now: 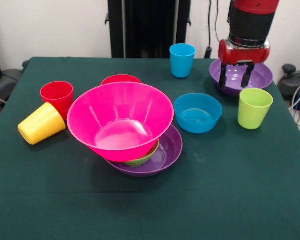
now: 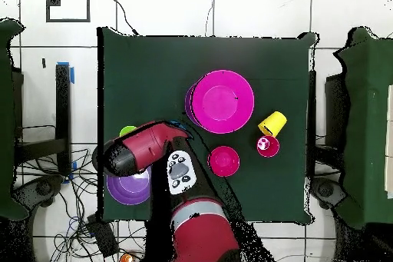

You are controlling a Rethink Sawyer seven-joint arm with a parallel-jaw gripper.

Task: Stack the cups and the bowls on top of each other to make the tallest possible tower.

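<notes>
My gripper [image 1: 235,79] is open and empty, with its fingers hanging in front of a purple bowl [image 1: 260,77] at the far right. A lime green cup [image 1: 254,107] stands upright just in front of that bowl. The tower is a large pink bowl [image 1: 121,120] resting tilted on a small green bowl [image 1: 142,160] inside the second purple bowl [image 1: 167,150]. A blue bowl [image 1: 197,112], a blue cup [image 1: 182,60], a red bowl [image 1: 121,78] and a red cup [image 1: 57,96] stand apart. A yellow cup [image 1: 41,123] lies on its side.
The green table [image 1: 230,200] has a wide stretch in front with no objects on it. In the overhead view the arm [image 2: 146,147] covers the gripper and part of the purple bowl [image 2: 127,188]. The pink bowl [image 2: 221,101] sits mid-table.
</notes>
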